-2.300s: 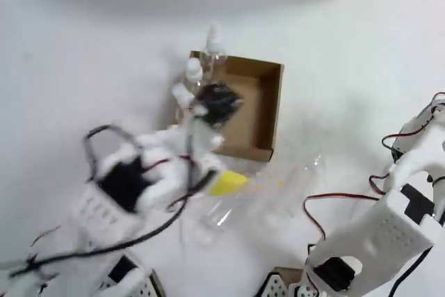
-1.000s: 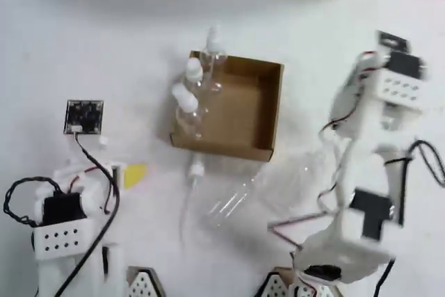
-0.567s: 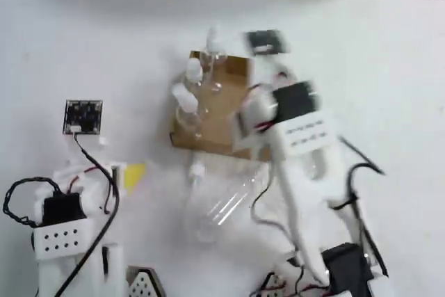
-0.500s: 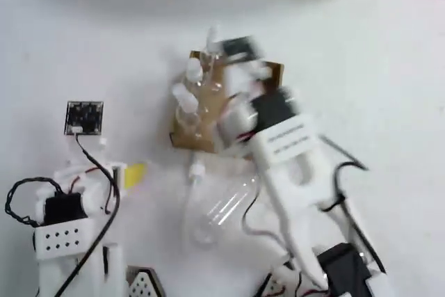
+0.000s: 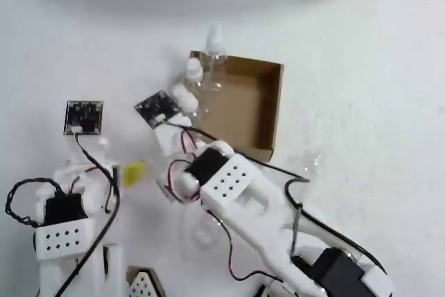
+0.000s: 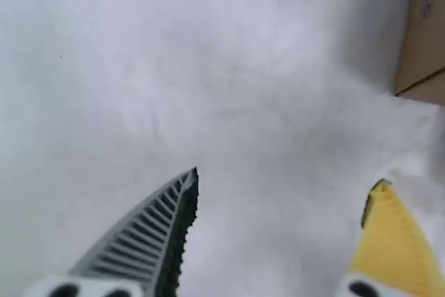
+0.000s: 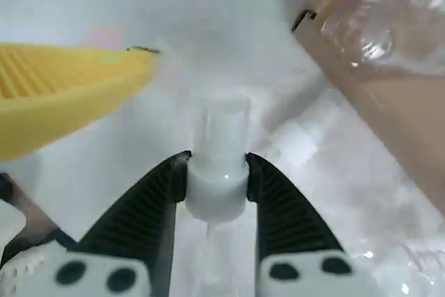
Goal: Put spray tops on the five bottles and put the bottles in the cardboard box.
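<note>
The cardboard box (image 5: 243, 106) stands mid-table with three capped clear bottles (image 5: 186, 95) along its left wall; one bottle (image 7: 389, 12) shows over the box edge (image 7: 368, 95). A white spray top (image 7: 217, 165) with its thin tube lies on the table in front of the box, and my right gripper (image 7: 217, 161) is shut on it. The right arm (image 5: 229, 182) covers that spot from above. Clear uncapped bottles (image 5: 309, 166) lie in front of the box. My left gripper (image 6: 278, 193) hangs open over bare table, left of the box (image 6: 425, 33), with its yellow finger (image 5: 133, 172) close by.
The left gripper's yellow finger (image 7: 69, 95) sits close to the right gripper. Another clear bottle (image 5: 201, 231) lies partly under the right arm. The white table (image 5: 348, 46) has free room at the back and right; chairs stand behind it.
The right arm swung from the table's right side across the box to its front left, where its gripper now clasps the spray top. The left arm pulled back to the left earlier, then stayed still.
</note>
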Controlling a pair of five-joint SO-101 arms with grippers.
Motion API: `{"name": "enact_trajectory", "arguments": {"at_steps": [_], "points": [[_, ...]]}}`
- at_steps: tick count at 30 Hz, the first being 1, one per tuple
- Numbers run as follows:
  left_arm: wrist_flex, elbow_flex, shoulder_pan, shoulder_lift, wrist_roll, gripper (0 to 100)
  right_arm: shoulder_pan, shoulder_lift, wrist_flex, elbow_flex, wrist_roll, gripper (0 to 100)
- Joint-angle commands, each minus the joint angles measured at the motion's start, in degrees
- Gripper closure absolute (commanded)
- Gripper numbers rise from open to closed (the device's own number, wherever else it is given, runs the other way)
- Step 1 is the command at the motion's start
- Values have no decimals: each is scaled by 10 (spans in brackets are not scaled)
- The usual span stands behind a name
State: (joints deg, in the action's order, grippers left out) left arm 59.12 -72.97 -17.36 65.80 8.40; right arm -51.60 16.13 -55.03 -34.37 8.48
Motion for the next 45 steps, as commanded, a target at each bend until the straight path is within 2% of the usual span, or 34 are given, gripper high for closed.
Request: {"name": "enact_trajectory", "arguments": {"at_steps": [1,5,7,10,14,18,21,26,30,35,39,45], "points": [[-15,4,-4,6,-6,642,-8,-14,59,1,7,929],[-15,4,-4,6,-6,642,-10,-53,44,26,7,766],[-15,4,-4,6,-6,642,-9,-56,7,50,7,738],[-14,3,-4,6,-6,642,5,-32,-62,92,7,775],[-14,-3,0,9,-10,642,54,22,-117,112,3,872],[-7,3,38,10,-117,641,154,80,-162,111,1,968],[9,2,95,10,-226,639,240,109,-196,110,-28,976],[32,-3,175,7,-249,638,363,125,-262,111,-43,970],[33,-3,205,7,-250,637,440,124,-276,108,-42,930],[31,-3,216,6,-258,637,497,105,-254,75,-38,866],[30,-3,217,6,-272,637,528,44,-240,69,-8,823],[30,-3,217,6,-272,637,521,-39,-225,73,8,711]]}}
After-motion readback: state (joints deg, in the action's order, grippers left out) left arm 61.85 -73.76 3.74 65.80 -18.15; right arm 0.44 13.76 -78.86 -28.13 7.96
